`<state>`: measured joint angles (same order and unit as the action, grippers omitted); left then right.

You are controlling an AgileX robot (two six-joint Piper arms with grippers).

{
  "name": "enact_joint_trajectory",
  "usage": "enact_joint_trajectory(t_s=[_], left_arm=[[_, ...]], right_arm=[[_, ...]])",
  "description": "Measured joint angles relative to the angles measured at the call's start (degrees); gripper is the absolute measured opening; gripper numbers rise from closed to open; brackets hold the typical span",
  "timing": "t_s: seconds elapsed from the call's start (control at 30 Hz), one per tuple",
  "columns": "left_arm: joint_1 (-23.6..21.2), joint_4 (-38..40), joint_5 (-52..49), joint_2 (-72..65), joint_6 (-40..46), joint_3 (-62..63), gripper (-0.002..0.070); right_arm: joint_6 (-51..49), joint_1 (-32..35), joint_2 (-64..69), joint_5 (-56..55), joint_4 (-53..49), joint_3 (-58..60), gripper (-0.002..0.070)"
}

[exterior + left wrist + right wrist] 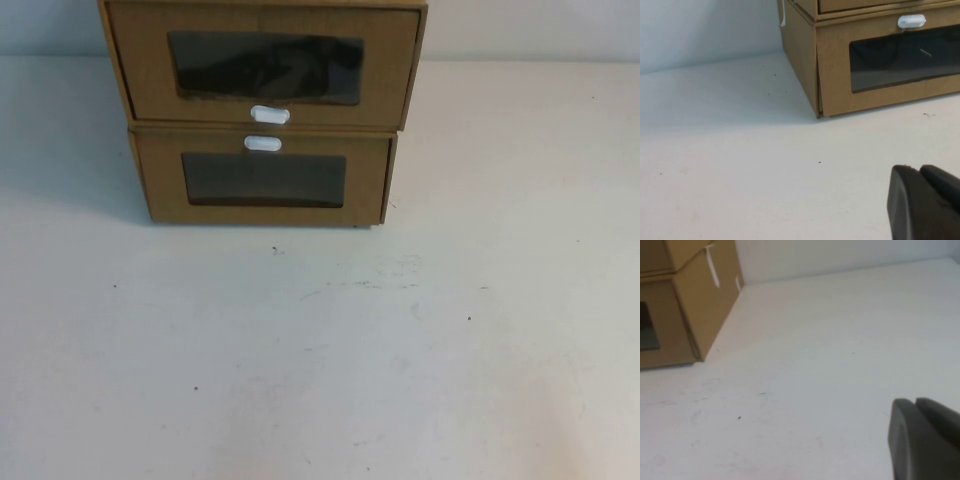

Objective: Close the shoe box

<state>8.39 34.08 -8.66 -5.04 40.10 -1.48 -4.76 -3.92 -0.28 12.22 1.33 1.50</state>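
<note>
- Toward the far edge of the desk (320, 360), in the high view, two brown drawer-style boxes are stacked; the shoe box (262, 62) is the upper one, its white pull tab (270, 114) below its window, and its front seems to stand slightly forward of the lower box (262, 180), whose own tab (263, 143) sits above its window; neither arm shows in this view, and the desk in front of the stack lies bare, giving wide room for an approach.
- From the left wrist view, the left tool (925, 202) hangs low over the desk, near the stack's left front corner but well apart from it; only a dark part of it shows, so whether it is open or closed I cannot tell; the lower box fills the far side, and just a strip of the shoe box shows above it.
- From the right wrist view, the right tool (925, 440) hovers over bare desk, well apart from the stack's right side; its state cannot be told either.
- Risk, as I judge it: a push landing on the clear window could dent it; an off-centre or low push could skew the drawer or shove the whole stack backward, since nothing visibly braces it.
</note>
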Motion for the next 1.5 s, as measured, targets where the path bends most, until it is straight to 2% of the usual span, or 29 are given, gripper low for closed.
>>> enact_joint_trajectory(t_s=[0.13, 0.5, 0.63, 1.5], left_arm=[[0.0, 0.0, 0.0, 0.0, 0.0, 0.0, -0.0002], [0.0, 0.0, 0.0, 0.0, 0.0, 0.0, -0.0002], [0.0, 0.0, 0.0, 0.0, 0.0, 0.0, -0.0002], [0.0, -1.1, 0.98, 0.0, -0.68, 0.0, -0.0002]], right_arm=[[0.0, 2.0, -0.2, 1.63, 0.0, 0.0, -0.0013], [2.47, 1.99, -0.2, 7.29, 0.66, 0.03, -0.0013], [5.34, 1.99, -0.2, 7.51, 2.0, 0.03, -0.0013], [5.56, 1.99, -0.2, 7.51, 2.69, 0.03, -0.0013]])
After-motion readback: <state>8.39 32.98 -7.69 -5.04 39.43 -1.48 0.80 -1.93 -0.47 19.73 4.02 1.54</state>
